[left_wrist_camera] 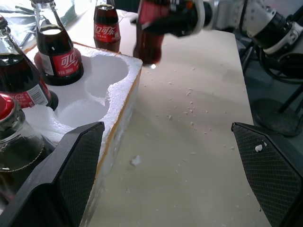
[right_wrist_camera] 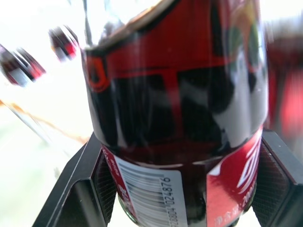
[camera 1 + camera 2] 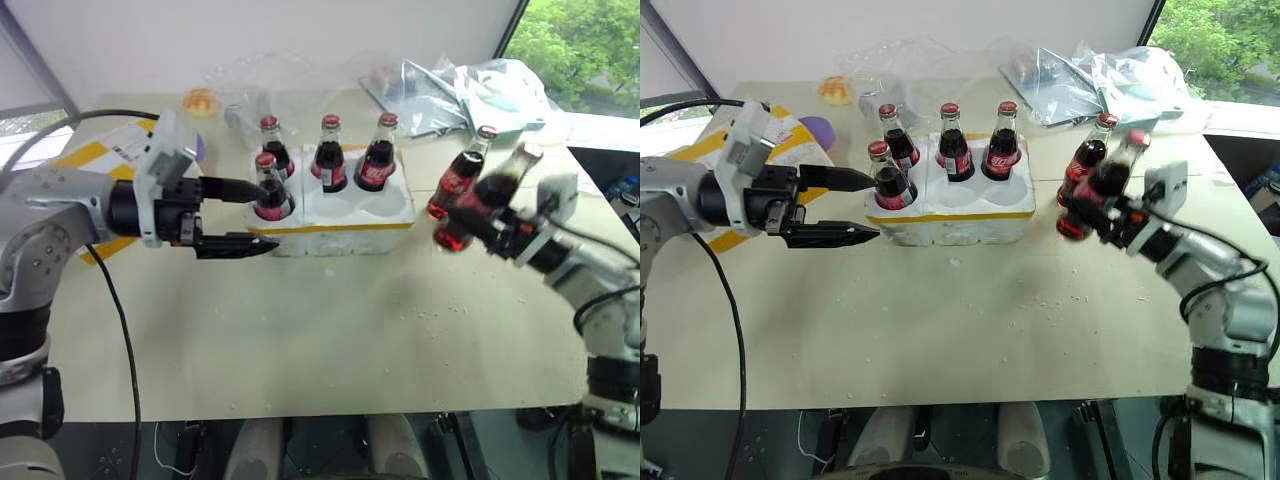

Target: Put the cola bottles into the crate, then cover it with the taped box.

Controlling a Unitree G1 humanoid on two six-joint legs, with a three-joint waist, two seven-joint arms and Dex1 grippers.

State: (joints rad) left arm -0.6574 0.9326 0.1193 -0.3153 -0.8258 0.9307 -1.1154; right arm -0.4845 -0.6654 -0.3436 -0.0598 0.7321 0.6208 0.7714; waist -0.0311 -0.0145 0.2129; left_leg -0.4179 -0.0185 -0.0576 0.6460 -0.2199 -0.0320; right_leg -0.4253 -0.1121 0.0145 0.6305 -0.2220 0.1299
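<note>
The crate [image 3: 345, 218], a low white foam tray with yellow tape just below its front rim, sits mid-table. Several cola bottles stand in it: three in the back row [image 3: 330, 155] and one at front left [image 3: 268, 190]. The other two front holes hold nothing. My left gripper [image 3: 262, 215] is open at the crate's left end, its fingers [image 1: 71, 175] astride the front corner. My right gripper [image 3: 497, 222] is shut on a tilted cola bottle [image 3: 495, 185] lifted off the table, right of the crate. Another bottle [image 3: 455, 180] stands beside it. The taped box [image 3: 95, 152] lies behind my left arm, mostly hidden.
Crumpled clear plastic bags [image 3: 480, 90] lie at the back right. An orange thing [image 3: 200, 100] and a purple thing [image 3: 201, 148] sit at the back left. Foam crumbs [image 3: 430, 315] dot the table in front of the crate.
</note>
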